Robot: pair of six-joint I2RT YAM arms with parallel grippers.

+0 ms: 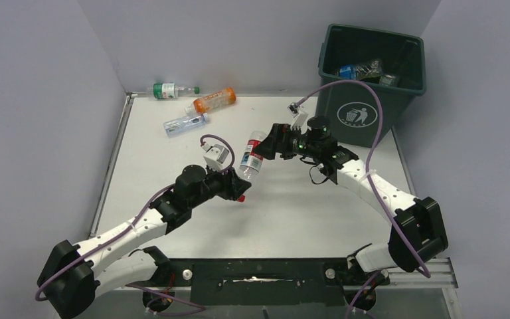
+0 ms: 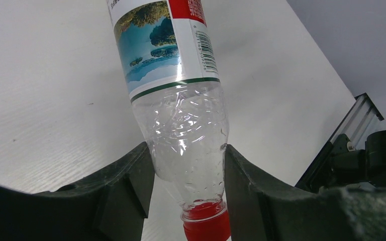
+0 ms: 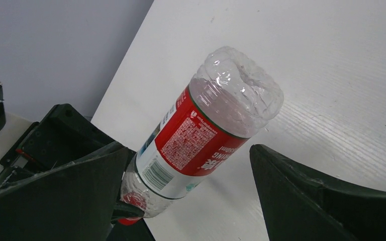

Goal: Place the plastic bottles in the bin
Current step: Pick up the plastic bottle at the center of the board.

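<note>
A clear plastic bottle (image 1: 252, 157) with a red and white label and a red cap hangs cap-down over the middle of the table. My left gripper (image 1: 238, 185) is shut on its shoulder just above the cap; the left wrist view shows both fingers pressed on the bottle (image 2: 173, 75). My right gripper (image 1: 270, 142) is open around the bottle's upper, base end (image 3: 208, 128), with a wide gap on one side. The dark green bin (image 1: 372, 113) stands at the far right. Three more bottles lie at the far left: green-labelled (image 1: 169, 90), orange (image 1: 214, 101) and blue-labelled (image 1: 184, 124).
The bin holds several bottles (image 1: 360, 70). Grey walls close the table at the back and on both sides. The right arm's purple cable (image 1: 365, 93) loops in front of the bin. A black rail (image 1: 259, 272) runs along the near edge.
</note>
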